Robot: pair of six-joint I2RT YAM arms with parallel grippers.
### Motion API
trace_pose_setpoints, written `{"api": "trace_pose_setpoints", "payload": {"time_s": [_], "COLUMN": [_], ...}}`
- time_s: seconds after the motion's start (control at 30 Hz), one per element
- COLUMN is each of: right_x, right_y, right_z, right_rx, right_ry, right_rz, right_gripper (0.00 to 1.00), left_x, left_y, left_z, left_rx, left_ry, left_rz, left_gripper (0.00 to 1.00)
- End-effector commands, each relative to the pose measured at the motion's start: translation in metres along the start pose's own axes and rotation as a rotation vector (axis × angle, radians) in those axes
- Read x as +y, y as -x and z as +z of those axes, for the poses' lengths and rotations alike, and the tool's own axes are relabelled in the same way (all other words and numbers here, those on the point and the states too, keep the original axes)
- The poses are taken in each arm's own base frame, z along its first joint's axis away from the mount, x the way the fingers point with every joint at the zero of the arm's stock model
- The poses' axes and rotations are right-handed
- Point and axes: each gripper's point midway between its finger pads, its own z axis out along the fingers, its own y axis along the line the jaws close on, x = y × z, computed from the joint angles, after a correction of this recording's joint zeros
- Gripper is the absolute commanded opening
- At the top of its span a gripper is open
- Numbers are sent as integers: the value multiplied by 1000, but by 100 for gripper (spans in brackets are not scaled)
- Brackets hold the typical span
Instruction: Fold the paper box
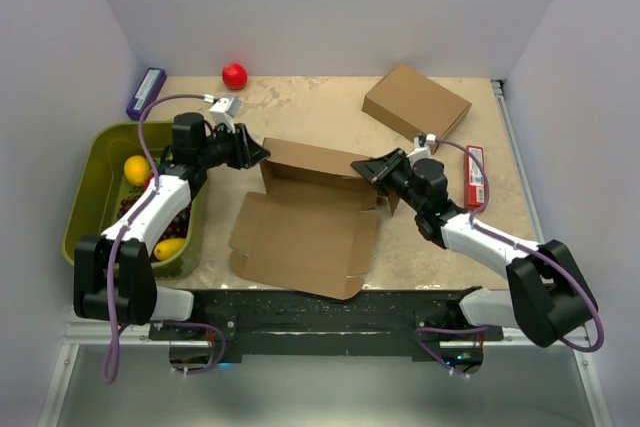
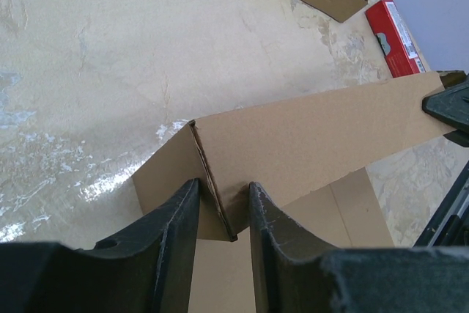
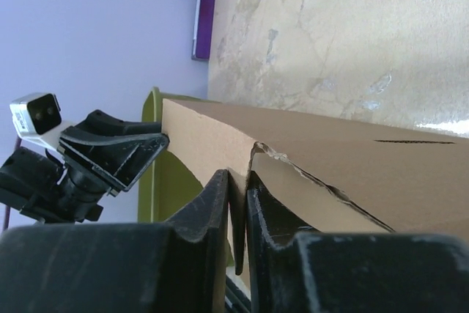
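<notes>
The paper box [image 1: 305, 232] is a brown creased cardboard sheet lying open at the table's middle, with its far wall [image 1: 315, 161] raised upright. My left gripper [image 1: 258, 152] is shut on the wall's left corner. In the left wrist view the gripper [image 2: 222, 185] has its fingers on either side of the folded corner edge [image 2: 212, 181]. My right gripper [image 1: 362, 167] is shut on the wall's right end. In the right wrist view the gripper [image 3: 238, 177] pinches the thin cardboard wall [image 3: 205, 141]. The box's front flaps lie flat.
A second, fully formed brown carton [image 1: 416, 104] lies at the back right. A red flat item [image 1: 475, 176] lies to the right, a red ball [image 1: 234, 75] and a purple box [image 1: 145, 93] at the back left. A green bin [image 1: 100, 152] with fruit stands at the left.
</notes>
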Motion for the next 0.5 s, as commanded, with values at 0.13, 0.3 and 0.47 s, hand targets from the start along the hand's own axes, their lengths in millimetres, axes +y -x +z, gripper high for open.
{"api": "trace_pose_setpoints", "payload": {"time_s": [0.13,0.3,0.47], "right_x": [7,6,9], "right_y": [10,17,29], "right_z": [-2,-9,-31], "right_rx": [-56,-89,-133], "right_ry": [28,4,-43], "right_rz": [-18,-92,-235], "right_gripper": [6,35,68], "left_x": [10,10,12], "left_y": [-29,-29,-30], "left_z": [-3,-2,-1], "left_rx": [80,74,69], "left_ry": [35,34,36], "left_rz": [-32,-40,-46], "left_gripper": [36,36,34]}}
